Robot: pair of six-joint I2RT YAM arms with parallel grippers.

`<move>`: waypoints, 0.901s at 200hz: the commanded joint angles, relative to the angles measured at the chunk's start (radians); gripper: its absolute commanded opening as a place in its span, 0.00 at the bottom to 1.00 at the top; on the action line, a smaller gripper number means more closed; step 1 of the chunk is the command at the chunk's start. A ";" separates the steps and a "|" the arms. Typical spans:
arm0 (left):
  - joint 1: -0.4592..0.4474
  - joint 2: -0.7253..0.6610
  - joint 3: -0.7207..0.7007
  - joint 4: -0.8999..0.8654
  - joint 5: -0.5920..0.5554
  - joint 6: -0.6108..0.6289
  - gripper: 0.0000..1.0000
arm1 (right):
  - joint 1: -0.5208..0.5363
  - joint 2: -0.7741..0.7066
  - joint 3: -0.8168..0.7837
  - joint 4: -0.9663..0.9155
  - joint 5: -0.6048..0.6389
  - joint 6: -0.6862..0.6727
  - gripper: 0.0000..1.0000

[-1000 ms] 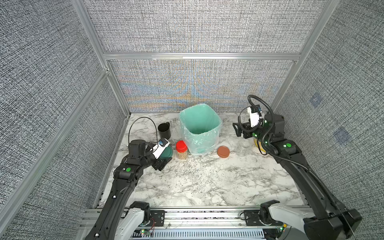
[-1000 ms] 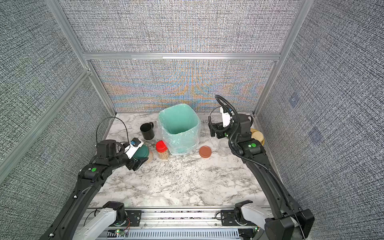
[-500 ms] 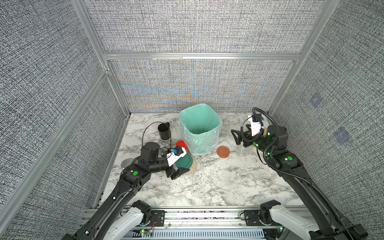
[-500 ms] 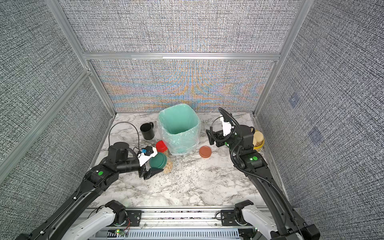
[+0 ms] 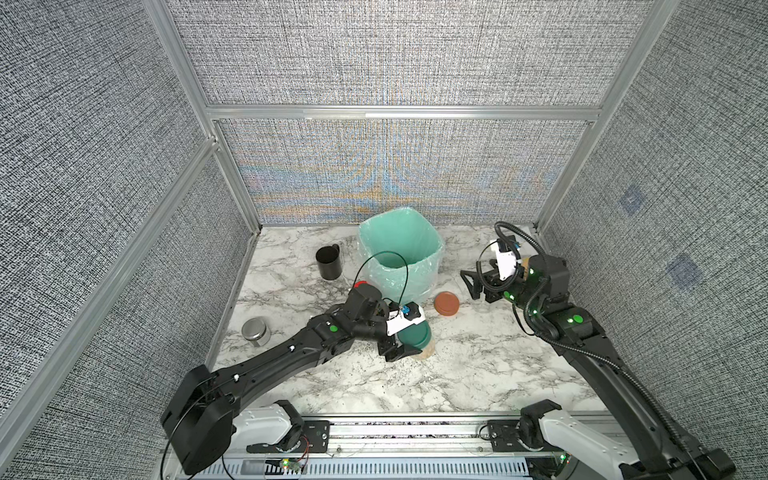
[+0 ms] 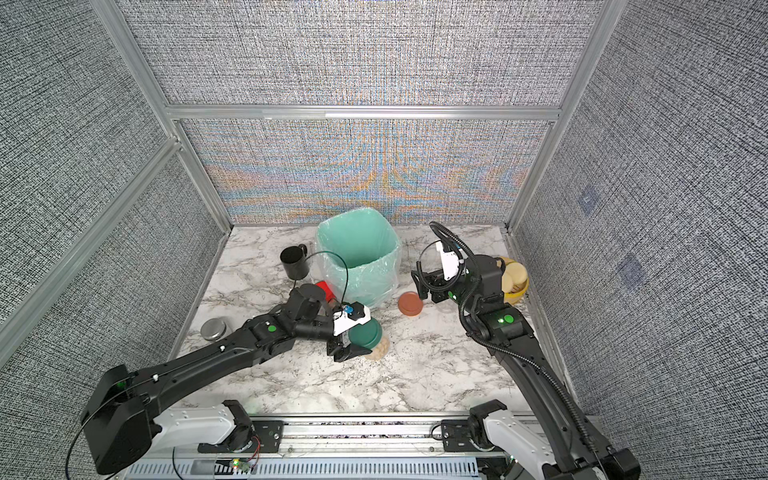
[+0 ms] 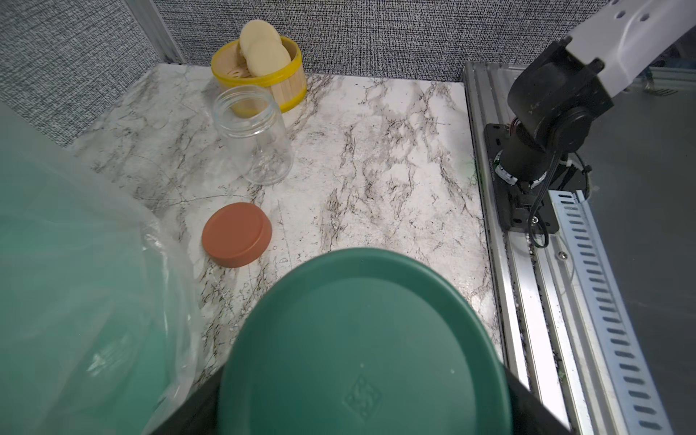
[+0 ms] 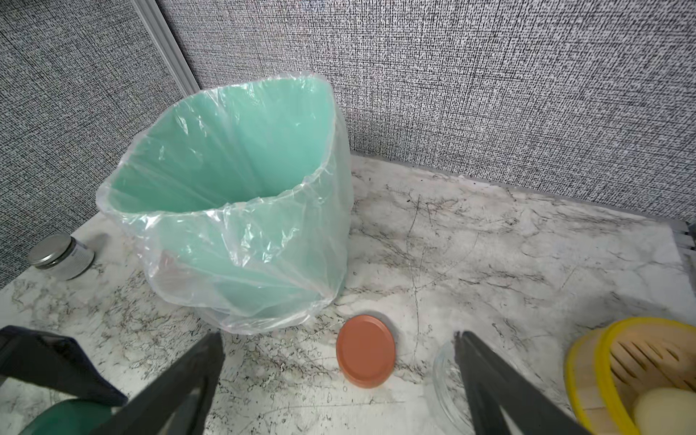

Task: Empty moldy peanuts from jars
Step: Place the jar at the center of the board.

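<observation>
My left gripper (image 5: 404,348) (image 6: 352,348) is shut on the green-lidded jar (image 5: 415,336) (image 6: 365,332), in front of the bin. Moldy peanuts (image 5: 428,352) (image 6: 381,351) show through its clear wall under the lid. In the left wrist view the green lid (image 7: 361,346) hides the fingers. A red-lidded jar (image 5: 362,285) (image 6: 323,288) stands behind the left arm, mostly hidden. An empty lidless jar (image 7: 254,133) (image 8: 444,380) stands at the right, with its terracotta lid (image 5: 446,303) (image 6: 410,304) (image 7: 236,234) (image 8: 366,351) lying flat nearby. My right gripper (image 5: 473,284) (image 6: 419,284) (image 8: 337,335) hangs open above that lid.
A mint-green bin with a plastic liner (image 5: 432,243) (image 6: 390,241) (image 7: 75,282) (image 8: 226,207) stands at the back centre. A black mug (image 5: 328,262) (image 6: 294,262) and a steel tin (image 5: 254,331) (image 6: 214,328) (image 8: 60,256) are on the left. A yellow basket with pale discs (image 6: 513,276) (image 7: 260,71) (image 8: 602,376) stands at the right wall.
The left arm has carried the green-lidded jar from beside the red-lidded jar rightward and forward, to the front of the bin. The right gripper has come down and forward, still open.
</observation>
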 commanded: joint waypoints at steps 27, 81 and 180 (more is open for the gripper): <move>-0.031 0.143 -0.007 0.321 -0.005 -0.074 0.09 | 0.003 0.027 -0.010 -0.013 -0.015 0.005 0.98; -0.041 0.326 0.016 0.447 0.016 -0.095 0.15 | 0.006 0.024 -0.027 -0.054 -0.046 0.020 0.98; -0.045 0.342 0.212 -0.010 0.009 0.139 0.25 | 0.029 0.026 -0.049 -0.126 -0.016 0.042 0.98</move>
